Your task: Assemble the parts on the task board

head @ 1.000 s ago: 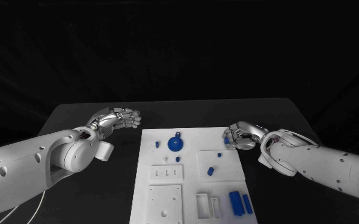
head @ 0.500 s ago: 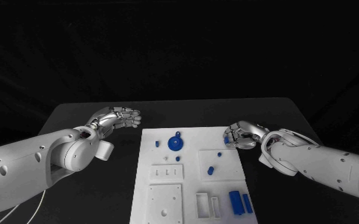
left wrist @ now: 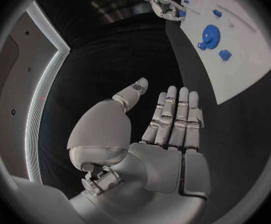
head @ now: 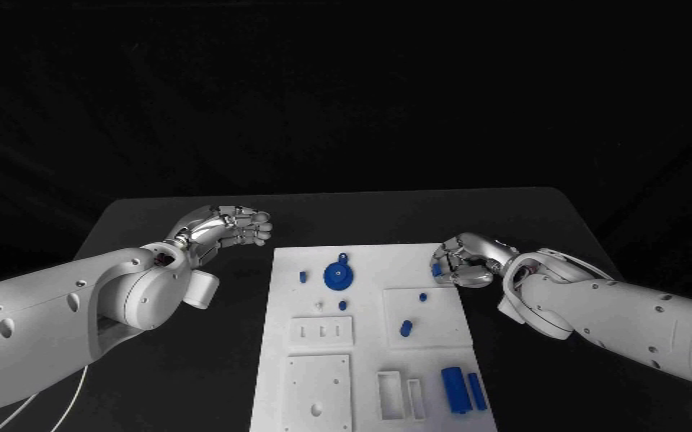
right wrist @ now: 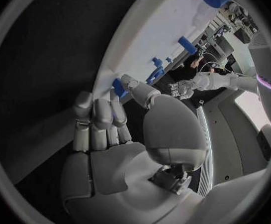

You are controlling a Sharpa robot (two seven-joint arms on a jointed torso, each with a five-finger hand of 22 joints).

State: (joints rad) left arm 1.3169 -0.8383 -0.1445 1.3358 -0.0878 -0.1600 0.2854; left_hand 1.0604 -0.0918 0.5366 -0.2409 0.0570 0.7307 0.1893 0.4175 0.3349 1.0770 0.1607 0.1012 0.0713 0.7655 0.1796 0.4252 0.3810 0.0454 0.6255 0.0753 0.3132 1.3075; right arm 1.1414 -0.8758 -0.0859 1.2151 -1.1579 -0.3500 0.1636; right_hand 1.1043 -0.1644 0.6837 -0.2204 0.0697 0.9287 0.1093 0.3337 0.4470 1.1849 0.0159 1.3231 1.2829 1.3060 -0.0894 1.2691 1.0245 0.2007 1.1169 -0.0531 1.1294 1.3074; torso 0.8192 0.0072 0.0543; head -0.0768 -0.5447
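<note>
The white task board (head: 368, 352) lies in the middle of the black table. On its far half sits a blue gear (head: 339, 274) with small blue parts (head: 405, 329) around it, and two blue bars (head: 462, 391) lie at the near right. My right hand (head: 464, 259) is at the board's far right corner, thumb and fingers pinching a small blue part (head: 436, 270) at the edge; the right wrist view shows that blue part (right wrist: 118, 87) by the thumb tip. My left hand (head: 228, 227) hovers off the board's far left corner, fingers straight and holding nothing (left wrist: 169, 119).
White raised blocks with slots and holes (head: 320, 332) stand on the board's near half. Bare black table (head: 173, 227) lies to both sides of the board. In the left wrist view the gear (left wrist: 210, 34) and the right hand (left wrist: 163, 5) appear.
</note>
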